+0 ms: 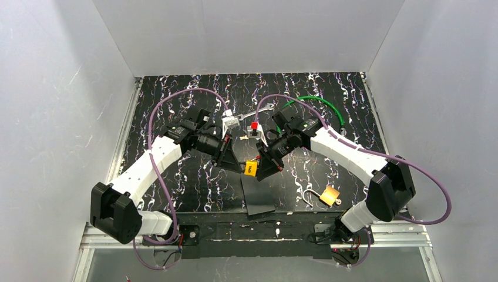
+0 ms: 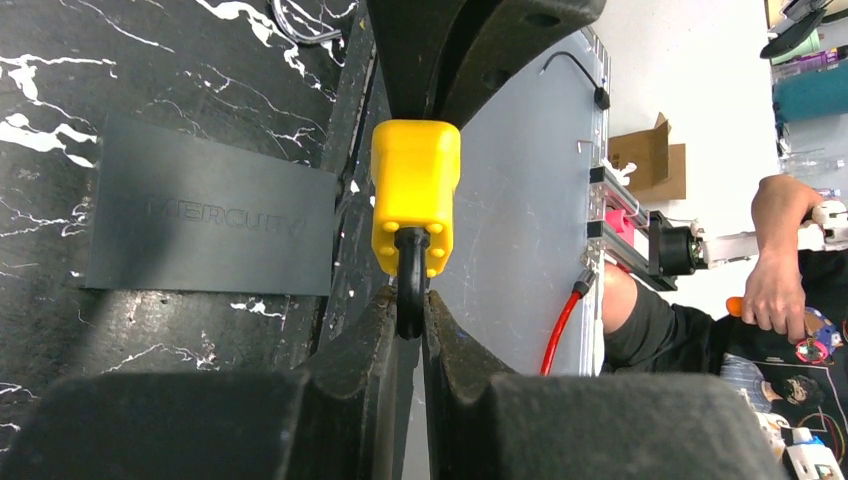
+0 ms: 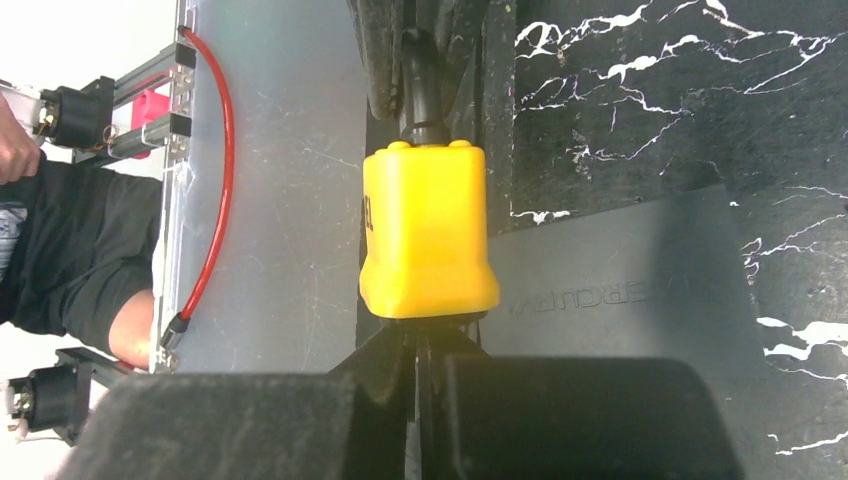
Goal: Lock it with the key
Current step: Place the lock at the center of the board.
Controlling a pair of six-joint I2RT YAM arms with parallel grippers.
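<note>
A yellow padlock is held in the air between the two grippers, above the middle of the table (image 1: 194,182). From above it is seen only as a small yellow block at the far edge of a dark mat (image 1: 258,197), and the fingers cannot be made out.

The left wrist view shows more. A black shackle (image 2: 408,290) at one end of the yellow body is clamped between the clenched fingers of the left gripper (image 2: 408,310). The word MERCURY is read on the mat in this view.

In the right wrist view the right gripper (image 3: 418,345) is seen clenched tight against the other end of the body. The key may be gripped there, but the metal blade is hidden in every view.

A brass padlock (image 1: 330,195) is shown only by the top view, lying on the table well apart from the yellow one, near the right arm's base. A green cable (image 1: 320,101) at the back of the table is also seen only from above.

Only the wrist views show a person (image 2: 775,290) beyond the table's near edge.
</note>
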